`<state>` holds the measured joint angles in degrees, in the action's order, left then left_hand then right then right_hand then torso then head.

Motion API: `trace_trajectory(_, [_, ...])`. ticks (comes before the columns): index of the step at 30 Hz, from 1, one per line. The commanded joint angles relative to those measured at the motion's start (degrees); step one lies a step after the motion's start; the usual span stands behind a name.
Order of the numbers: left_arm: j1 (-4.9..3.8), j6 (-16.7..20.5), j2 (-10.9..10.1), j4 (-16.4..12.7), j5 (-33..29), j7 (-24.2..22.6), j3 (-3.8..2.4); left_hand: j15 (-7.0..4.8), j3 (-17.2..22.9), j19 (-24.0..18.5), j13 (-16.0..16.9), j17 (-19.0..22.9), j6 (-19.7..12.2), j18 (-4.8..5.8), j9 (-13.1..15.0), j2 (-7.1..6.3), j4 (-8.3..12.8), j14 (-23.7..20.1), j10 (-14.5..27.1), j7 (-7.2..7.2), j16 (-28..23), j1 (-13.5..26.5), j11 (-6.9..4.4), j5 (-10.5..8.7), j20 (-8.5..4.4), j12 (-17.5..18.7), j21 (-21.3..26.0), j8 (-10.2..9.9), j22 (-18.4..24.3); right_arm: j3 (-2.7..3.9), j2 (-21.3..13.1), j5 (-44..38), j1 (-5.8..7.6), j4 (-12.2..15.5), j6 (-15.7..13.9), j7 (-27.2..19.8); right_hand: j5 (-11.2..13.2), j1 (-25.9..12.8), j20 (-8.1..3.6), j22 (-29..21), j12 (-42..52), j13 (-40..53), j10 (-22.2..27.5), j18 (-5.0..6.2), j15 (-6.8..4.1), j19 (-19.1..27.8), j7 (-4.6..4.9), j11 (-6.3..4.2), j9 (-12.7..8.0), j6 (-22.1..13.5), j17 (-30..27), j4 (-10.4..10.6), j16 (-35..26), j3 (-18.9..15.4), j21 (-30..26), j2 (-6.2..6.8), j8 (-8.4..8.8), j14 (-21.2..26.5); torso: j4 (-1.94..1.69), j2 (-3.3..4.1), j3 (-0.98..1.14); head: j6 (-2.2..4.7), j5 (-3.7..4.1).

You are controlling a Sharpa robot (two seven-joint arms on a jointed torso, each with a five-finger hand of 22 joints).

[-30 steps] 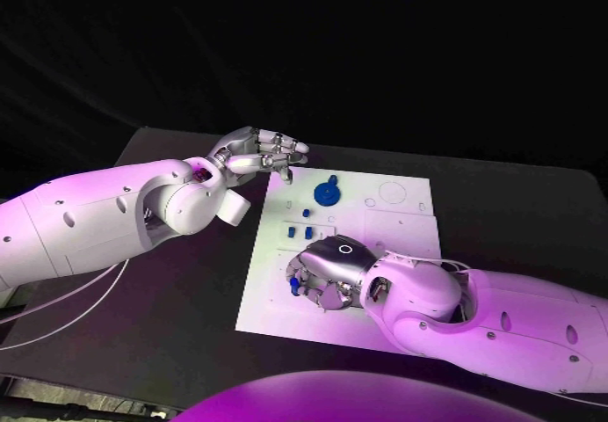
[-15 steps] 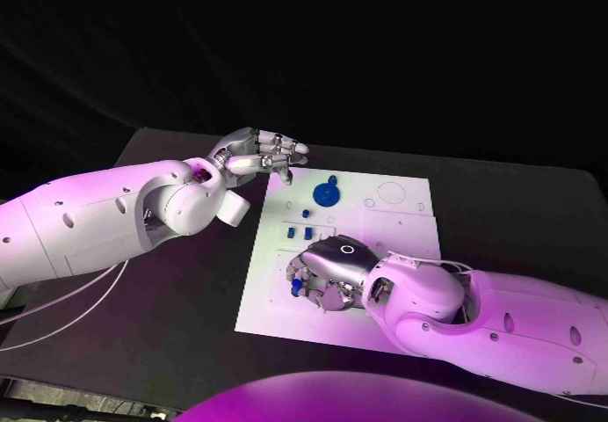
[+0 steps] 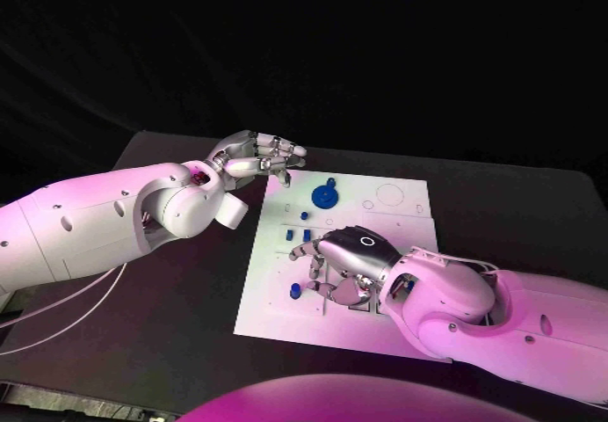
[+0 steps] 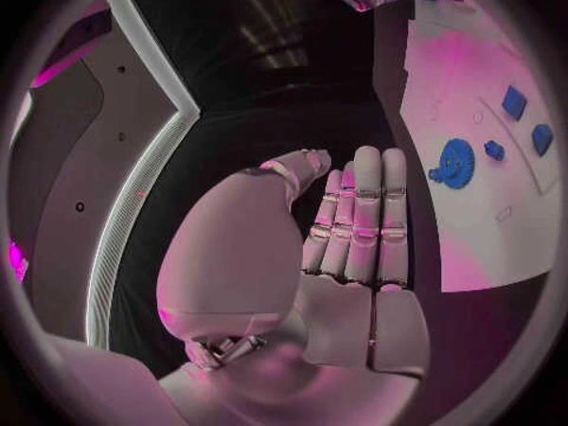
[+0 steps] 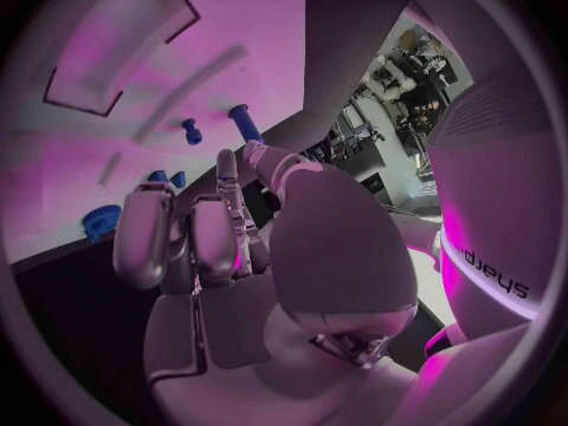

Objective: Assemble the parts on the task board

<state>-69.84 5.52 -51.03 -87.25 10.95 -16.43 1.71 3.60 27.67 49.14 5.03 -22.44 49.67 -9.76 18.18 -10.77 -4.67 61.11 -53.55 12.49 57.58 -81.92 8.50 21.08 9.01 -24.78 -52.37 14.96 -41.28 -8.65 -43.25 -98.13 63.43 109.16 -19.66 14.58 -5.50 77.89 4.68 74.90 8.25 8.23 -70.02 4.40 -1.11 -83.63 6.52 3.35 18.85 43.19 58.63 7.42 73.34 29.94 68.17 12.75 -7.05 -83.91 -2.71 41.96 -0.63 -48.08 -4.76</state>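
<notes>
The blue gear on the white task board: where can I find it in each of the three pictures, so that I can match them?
Head view: the blue gear lies on the far part of the task board, near the left hand.
Left wrist view: the gear lies on the board beside the fingertips.
Right wrist view: the gear lies at the board's edge, beyond the right hand.
Shared landmark: the task board.

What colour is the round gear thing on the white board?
Blue. The gear shows best in the left wrist view.
</notes>
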Motion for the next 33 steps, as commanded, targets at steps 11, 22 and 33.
trace_trajectory(11, [-0.04, -1.1, 0.4, 0.41, 0.03, -0.34, 0.08, 0.12, -0.09, -0.36, 0.08, 0.08, -0.37, -0.76, 0.11, -0.01, 0.31, -0.44, 0.41, 0.06, 0.36, 0.65, -0.09, 0.08, 0.09, -0.33, 0.25, 0.22, 0.04, 0.28, -11.19, 34.3, 5.97, 0.18, -5.47, -7.77, -2.87, -0.11, -0.97, 11.24, 18.08, 14.42, -2.89, -1.5, -1.15, -2.17, 0.48, -1.43, 3.23, 12.89, 4.09, -0.72, 3.03, -1.89, 5.71, -3.21, -7.93, -1.23, -0.05, -0.36, -0.29, 1.73, 2.8])
trace_trajectory(22, [-0.03, -0.93, 0.47, 0.64, 0.02, -0.46, 0.29, 0.13, -0.1, -0.37, 0.08, 0.09, -0.39, -0.75, 0.12, -0.02, 0.31, -0.46, 0.44, 0.07, 0.37, 0.68, -0.08, 0.07, 0.1, -0.36, 0.26, 0.23, 0.05, -0.86, -23.46, 39.64, 6.98, 3.66, 0.4, -1.73, -3.38, -6.12, -0.87, 13.64, 66.65, 64.21, -8.82, -3.28, -0.98, -4.81, 0.24, -1.29, 7.62, 9.86, 15.68, 6.96, 10.17, -10.54, 16.08, -2.44, -12.5, -3.33, 1.02, -0.97, -0.23, 1.82, 6.1])
trace_trajectory(33, [-0.03, -1.03, 0.56, 0.68, 0.02, -0.55, 0.37, 0.31, -0.52, -0.56, 0.07, 0.16, -0.72, -0.69, 0.19, -0.49, -0.1, -0.75, 0.95, 0.13, 0.48, 1.65, 0.03, 0.06, 0.28, -0.76, 0.68, 0.37, 0.29, -3.08, -30.86, 30.59, 5.77, 6.66, 0.6, 4.41, -4.64, -9.13, -1.1, 14.31, 69.23, 67.49, -10.65, -3.79, -1.29, -5.5, -0.28, -1.7, 9.04, 9.94, 17.42, 9.1, 11.15, -15.76, 18.81, -0.78, -13.21, -3.54, 1.42, -1.42, -0.53, 1.36, 7.37])
